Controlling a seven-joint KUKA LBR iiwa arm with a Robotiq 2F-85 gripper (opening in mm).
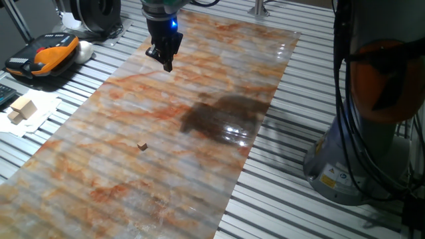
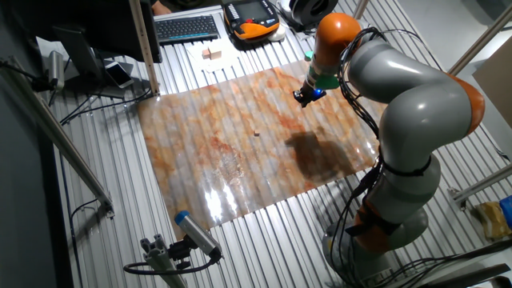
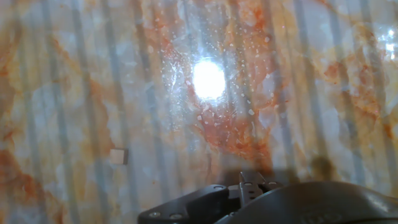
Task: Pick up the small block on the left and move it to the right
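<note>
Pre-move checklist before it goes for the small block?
1. Small block visible in all views, also hand view: ok.
2. Block lies free on the marbled sheet, nothing touching it: ok.
3. Gripper above the block: not ok, it hangs over the sheet's far end, well apart.
4. Gripper empty: ok.
5. Jaws open enough: not ok, they are shut.
6. Sheet between gripper and block unobstructed: ok.

My arm (image 2: 408, 104) is rounded grey casing with orange bands at the joints, black cables running down its side, a black gripper (image 1: 166, 60) under a blue light, and a yellow warning label on the base.
</note>
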